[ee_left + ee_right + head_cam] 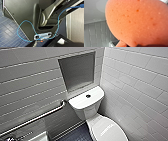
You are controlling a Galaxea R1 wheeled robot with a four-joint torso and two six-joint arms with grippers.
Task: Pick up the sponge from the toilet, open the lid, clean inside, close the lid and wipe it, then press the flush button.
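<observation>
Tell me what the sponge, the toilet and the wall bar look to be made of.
Sponge: soft orange foam, matte, pitted with small pores.
Toilet: likely glazed white ceramic, glossy with soft highlights.
Wall bar: apparently metal, silvery and shiny, though the exact finish is unclear.

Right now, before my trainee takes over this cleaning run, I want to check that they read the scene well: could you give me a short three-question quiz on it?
1. True or false: the lid of the toilet is raised.
2. Where on the tank cover does the flush button sit? A near its middle; B at its left edge; C overhanging its front.
3. Fill the gap: the sponge looming in the right wrist view is ___ in colour.
Key: 1 false, it lies shut over the bowl; 2 A; 3 orange-red.
</observation>
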